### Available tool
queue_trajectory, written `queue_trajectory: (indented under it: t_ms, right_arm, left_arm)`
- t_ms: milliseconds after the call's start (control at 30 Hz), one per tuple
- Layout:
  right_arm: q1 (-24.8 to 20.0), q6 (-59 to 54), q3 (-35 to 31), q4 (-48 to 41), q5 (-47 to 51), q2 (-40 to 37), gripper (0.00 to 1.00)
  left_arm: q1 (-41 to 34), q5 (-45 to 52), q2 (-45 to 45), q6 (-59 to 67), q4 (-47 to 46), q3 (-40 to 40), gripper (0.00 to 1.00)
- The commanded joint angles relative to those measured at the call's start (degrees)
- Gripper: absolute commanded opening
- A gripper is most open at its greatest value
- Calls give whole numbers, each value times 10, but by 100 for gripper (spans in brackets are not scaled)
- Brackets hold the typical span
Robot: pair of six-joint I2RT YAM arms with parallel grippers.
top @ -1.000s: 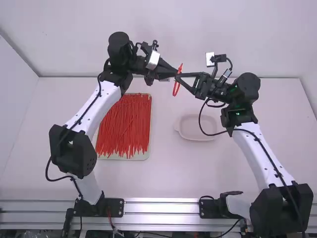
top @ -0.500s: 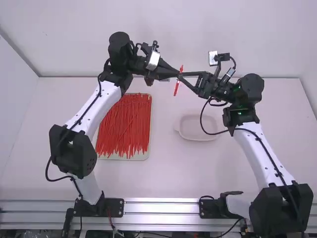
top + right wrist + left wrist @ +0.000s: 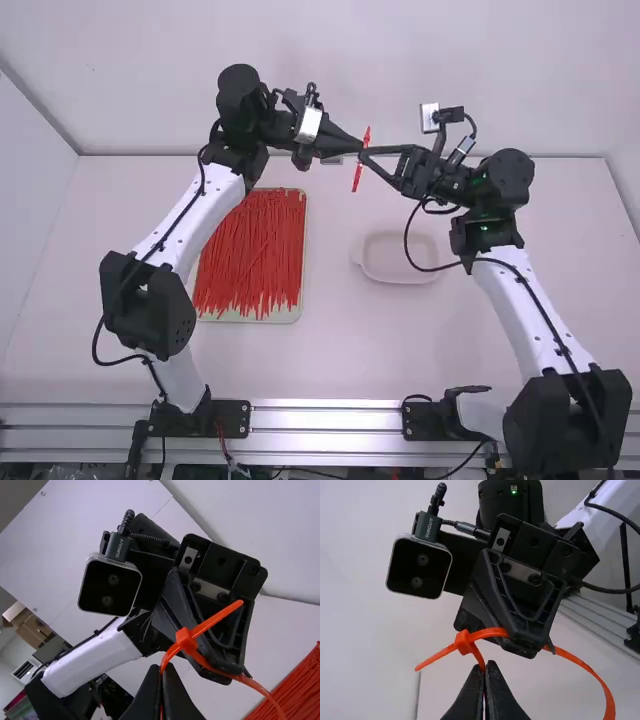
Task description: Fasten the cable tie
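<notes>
Left gripper (image 3: 484,670) and right gripper (image 3: 163,674) both pinch the cable tie (image 3: 465,641) mid-air — thin hold. Uneven pull cd slip it free; loop wdn't cinch.

White links (image 3: 185,215), black joints (image 3: 150,310), black fingers (image 3: 472,695), looped cables (image 3: 465,527), green light (image 3: 513,487).

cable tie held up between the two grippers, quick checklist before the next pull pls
1. Left gripper shut on the orange plastic cable tie: ok.
2. Right gripper shut on the tie: ok.
3. Strap threaded through the tie's head: looks ok, three strands leave it in both wrist views.
4. Tie held in the air, off the white table: ok.
5. Loop pulled tight: cannot tell.
</notes>
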Motion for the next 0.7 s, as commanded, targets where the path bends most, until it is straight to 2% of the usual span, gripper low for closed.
queue_trajectory:
  t_ms: [0,200,667]
  right_arm:
    - [-16,3,17,8,26,-3,0]
    - [-6,3,17,16,33,-3,0]
    - [-18,33,17,64,59,-3,0]
  left_arm:
    - [-7,34,-9,9,0,-2,2]
    - [-7,34,-9,28,-2,-2,2]
    - [-11,34,-9,49,13,-2,3]
